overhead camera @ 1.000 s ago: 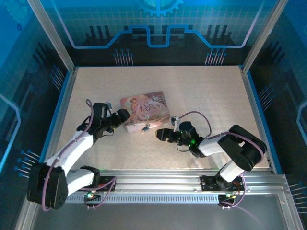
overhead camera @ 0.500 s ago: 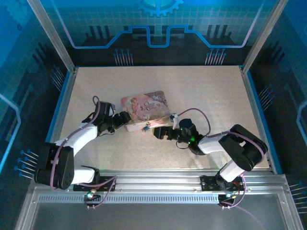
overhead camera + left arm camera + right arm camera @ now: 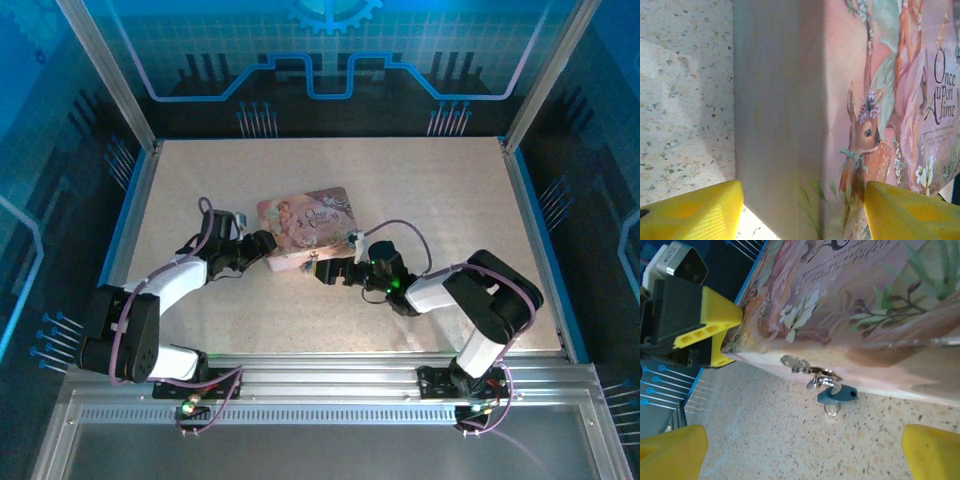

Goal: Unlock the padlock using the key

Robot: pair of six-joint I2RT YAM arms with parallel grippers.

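The blue padlock (image 3: 837, 394) hangs by its shackle from the metal hasp (image 3: 796, 363) on the front wall of the pink tin (image 3: 860, 300). It rests just above the table. A small grey metal ring (image 3: 832, 409) sits right under it, and I cannot make out the key's blade. My right gripper (image 3: 802, 455) is open, a short way in front of the padlock (image 3: 304, 265), with nothing between its fingers. My left gripper (image 3: 802, 215) is open astride the tin's (image 3: 305, 232) left front corner. One yellow finger (image 3: 695, 210) stands beside the wall and the other over the lid.
The speckled table (image 3: 420, 190) has free room behind and to the right of the tin. Blue-edged rails (image 3: 130, 215) and glass walls bound it. From the right wrist view, the left gripper's yellow finger (image 3: 715, 320) sits at the tin's corner.
My left gripper has slid right onto the tin's corner, its jaws narrowing. My right gripper has moved left toward the padlock and opened wider.
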